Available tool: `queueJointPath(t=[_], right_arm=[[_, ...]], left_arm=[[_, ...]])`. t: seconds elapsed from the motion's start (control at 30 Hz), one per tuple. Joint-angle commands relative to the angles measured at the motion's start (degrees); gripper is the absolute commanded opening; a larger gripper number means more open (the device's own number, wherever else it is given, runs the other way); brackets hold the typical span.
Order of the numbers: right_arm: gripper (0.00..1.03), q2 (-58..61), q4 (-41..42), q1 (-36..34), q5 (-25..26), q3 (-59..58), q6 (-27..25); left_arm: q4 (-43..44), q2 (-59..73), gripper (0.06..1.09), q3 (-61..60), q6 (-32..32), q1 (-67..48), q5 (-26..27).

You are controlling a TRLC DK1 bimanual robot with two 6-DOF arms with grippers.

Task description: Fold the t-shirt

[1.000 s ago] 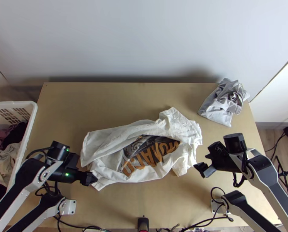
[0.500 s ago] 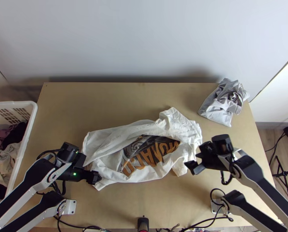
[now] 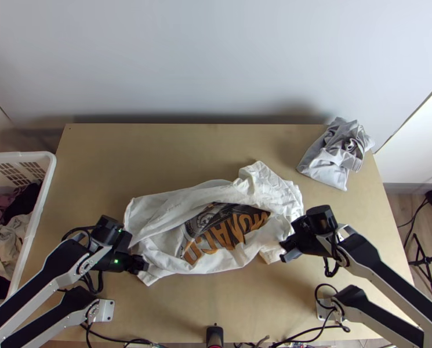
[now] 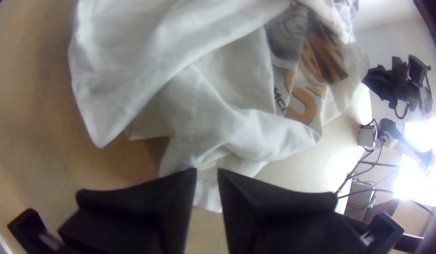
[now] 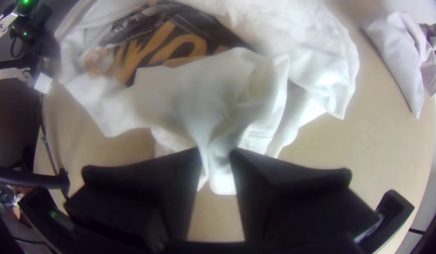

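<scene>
I see the t-shirt (image 3: 227, 229) bunched on the worktop (image 3: 187, 304). The left claw (image 4: 207, 173) and the right claw (image 5: 216, 155) are each closed on its near edge. I judge no proper fold is made; spreading and folding remain.

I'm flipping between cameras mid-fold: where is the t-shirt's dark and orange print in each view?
Top view: the print is just below the picture's centre, slanting up to the right.
Left wrist view: upper right, partly covered by cloth.
Right wrist view: upper left, cut by a white fold along its lower edge.
Shared landmark: the white t-shirt around the print.
</scene>
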Motion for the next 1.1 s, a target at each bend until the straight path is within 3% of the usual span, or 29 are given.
queueJointPath(t=[0.0,0.17,0.3,0.67,0.9,1.0,1.07], right_arm=[[0.07,-2.2,0.0,0.7,2.7,0.0,-2.2],[0.05,-4.8,-4.2,0.9,2.5,4.7,-3.7],[0.05,-2.8,-6.5,1.2,0.7,10.7,-4.2],[0.05,10.2,-4.3,-3.2,-0.1,24.7,-5.6],[0.05,11.6,-4.3,-4.5,-0.2,25.3,-6.4],[0.05,10.7,-4.3,-4.4,-0.1,23.7,-6.4],[0.05,10.5,-4.1,-4.5,-0.1,23.0,-6.3]], left_arm=[[1.1,1.8,0.11,0.4,-0.9,0.7,-1.4],[-0.1,0.2,0.10,3.3,-0.7,4.5,-1.1],[-0.1,-1.6,0.10,8.0,-0.7,10.2,3.1],[-1.3,4.1,0.10,20.7,-1.0,22.0,9.4],[-6.7,2.2,0.10,19.0,2.5,19.4,10.7],[-6.3,-2.3,0.14,14.4,3.2,15.9,10.5],[-6.1,-3.4,0.23,12.0,3.7,15.9,10.5]])
